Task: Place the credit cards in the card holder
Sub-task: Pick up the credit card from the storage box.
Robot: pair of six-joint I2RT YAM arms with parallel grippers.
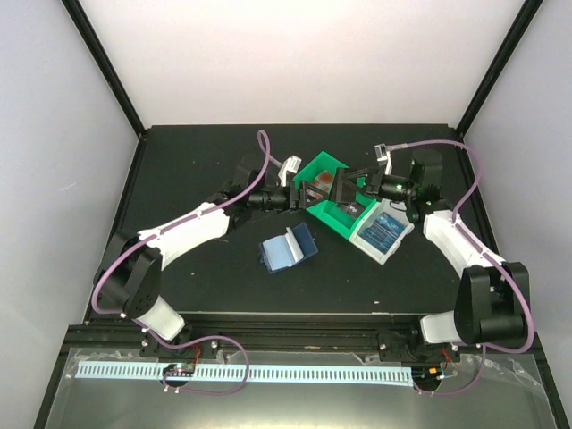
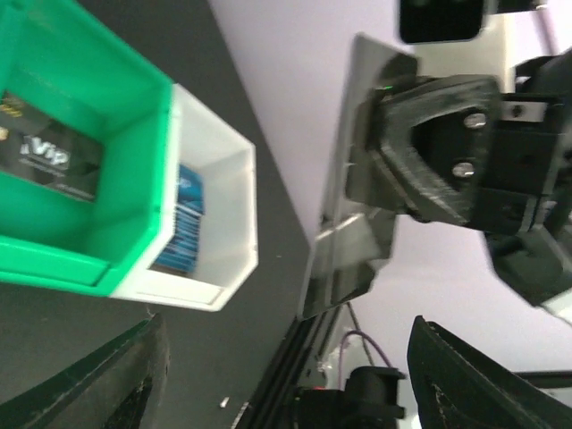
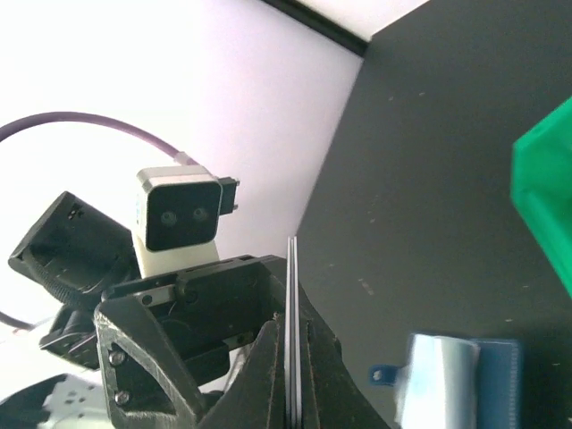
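My right gripper (image 3: 293, 344) is shut on two thin credit cards (image 3: 292, 286) pressed together, seen edge-on in the right wrist view. In the left wrist view the same cards (image 2: 357, 170) show as a pale glossy plate clamped by the right gripper's black fingers (image 2: 438, 152). My left gripper (image 2: 286, 393) faces them with its jaws wide open and nothing between them. From above, both grippers (image 1: 308, 193) (image 1: 357, 186) meet over the tray. The dark blue card holder (image 1: 289, 248) lies open on the table, clear sleeves up, with its snap tab facing away from the right gripper (image 3: 460, 384).
A green and white compartment tray (image 1: 315, 167) stands behind the card holder. Its green part holds a black card (image 2: 49, 161), and its white part (image 2: 234, 214) holds blue cards (image 2: 183, 223). White walls enclose the black table.
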